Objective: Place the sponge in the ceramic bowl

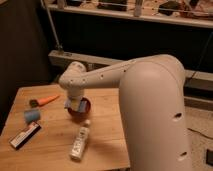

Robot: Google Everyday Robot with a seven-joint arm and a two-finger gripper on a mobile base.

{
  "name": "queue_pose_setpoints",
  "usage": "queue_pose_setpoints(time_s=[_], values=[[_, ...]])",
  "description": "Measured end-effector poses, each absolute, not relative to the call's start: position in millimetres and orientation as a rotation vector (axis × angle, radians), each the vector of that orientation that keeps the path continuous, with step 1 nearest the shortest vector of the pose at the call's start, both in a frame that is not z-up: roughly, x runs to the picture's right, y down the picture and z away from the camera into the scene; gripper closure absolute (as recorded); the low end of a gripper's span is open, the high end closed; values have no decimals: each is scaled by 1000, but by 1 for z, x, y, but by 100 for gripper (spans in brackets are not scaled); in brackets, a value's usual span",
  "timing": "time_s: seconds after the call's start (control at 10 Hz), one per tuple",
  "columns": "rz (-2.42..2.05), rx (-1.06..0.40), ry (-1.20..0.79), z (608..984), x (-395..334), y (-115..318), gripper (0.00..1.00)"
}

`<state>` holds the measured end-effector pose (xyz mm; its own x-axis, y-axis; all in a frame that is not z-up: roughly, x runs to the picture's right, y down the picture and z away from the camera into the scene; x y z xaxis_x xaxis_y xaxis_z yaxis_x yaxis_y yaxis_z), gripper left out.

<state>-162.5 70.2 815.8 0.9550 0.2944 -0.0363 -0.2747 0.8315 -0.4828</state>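
Observation:
The dark red ceramic bowl [83,111] stands near the middle of the wooden table [105,130], partly covered by my arm's wrist. My gripper [75,103] points down right over the bowl's left rim. A blue sponge [71,104] shows at the gripper's tip, just above the bowl, and the gripper is shut on it. Most of the sponge and the bowl's inside are hidden behind the wrist.
An orange carrot-shaped thing [48,100] lies at the back left, a pale teal block [32,116] in front of it, and a dark flat box [25,135] near the left front edge. A clear bottle [80,142] lies in front of the bowl.

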Motion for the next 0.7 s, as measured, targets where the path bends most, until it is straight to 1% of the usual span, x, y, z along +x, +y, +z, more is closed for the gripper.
queue_pose_setpoints(time_s=[0.4, 0.5, 0.7], values=[[286, -528, -21, 825, -163, 82, 28], [280, -531, -28, 826, -168, 83, 21], [273, -535, -33, 827, -171, 85, 20]])
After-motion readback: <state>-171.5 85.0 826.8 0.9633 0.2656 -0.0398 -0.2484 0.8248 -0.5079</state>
